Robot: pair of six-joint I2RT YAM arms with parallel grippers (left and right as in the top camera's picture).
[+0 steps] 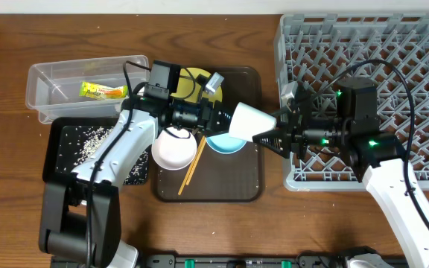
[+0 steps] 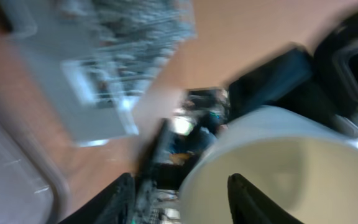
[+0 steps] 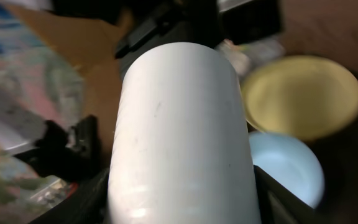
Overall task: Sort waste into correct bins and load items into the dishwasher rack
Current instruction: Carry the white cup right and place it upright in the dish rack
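My right jaws are closed on the sides of the small white cup [image 1: 246, 120], holding it tipped sideways in the air above the dark brown serving tray [image 1: 244, 186]. My left jaws stand parted at its mouth, the rim between them. On the tray sit the light blue bowl [image 3: 288, 165], white bowl [image 1: 173, 151], chopsticks [image 1: 191, 167] and yellow plate [image 3: 303, 93].

Centre of the overhead frame: a dark brown serving tray [image 1: 233, 179] with rounded corners and a raised rim lies flat on a brown wooden table [image 1: 6, 216], its longer side running top to bottom. The tabletop's grain runs left to right, showing bare at lower left and along the top edge.
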